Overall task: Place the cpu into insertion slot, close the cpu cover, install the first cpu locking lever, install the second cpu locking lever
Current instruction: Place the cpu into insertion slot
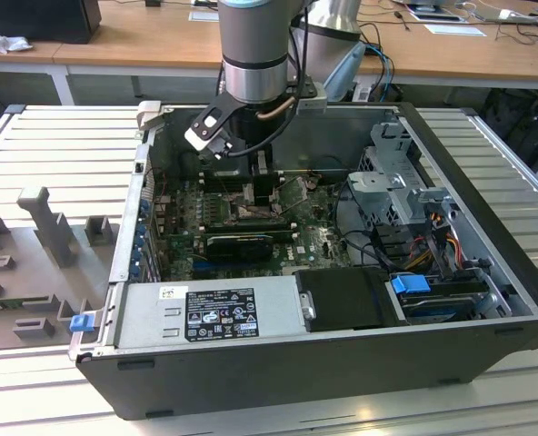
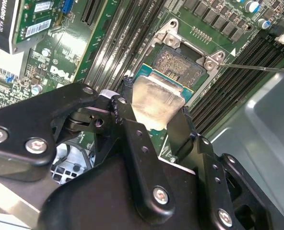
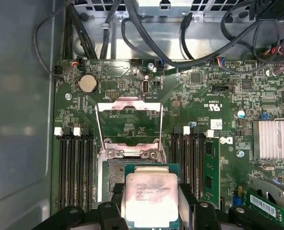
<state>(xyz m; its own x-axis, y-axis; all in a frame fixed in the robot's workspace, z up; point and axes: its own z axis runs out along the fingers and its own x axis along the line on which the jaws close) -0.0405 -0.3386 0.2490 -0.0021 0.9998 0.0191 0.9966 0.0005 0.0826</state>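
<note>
1. Exterior view: shows the arm (image 1: 255, 54) reaching down into the open case (image 1: 487, 300). Has the gripper (image 1: 260, 193) low over the socket (image 1: 242, 215), roughly mid-board (image 1: 183, 236) and well away from the case walls.

2. Second wrist view: got the chip (image 2: 156, 103) pinched by two opposite edges between the black fingers (image 2: 127, 115), so clenched on it for sure. Hangs right over the socket (image 2: 178, 64) and isn't seated yet, by the look of it. Can't really call whether it's dead flat or a touch tilted, or whether the far edge already touches the frame. Would get it level first, since going in crooked is probably how contacts get bent.

3. First wrist view: same grip, with the chip (image 3: 151, 199) overlapping the side of the socket (image 3: 114, 175) nearest the gripper. Shows the cover (image 3: 128, 103) flipped up and open on the far side, toward the board edge where the cables come in, so nothing is blocking the drop. Sits between memory slots (image 3: 77, 167) on both sides. Tips for this bit:
   - line the chip's corners up square with the frame
   - come straight down, no sliding across the contacts
   - no pushing, and don't let go until it's sitting flat
</note>
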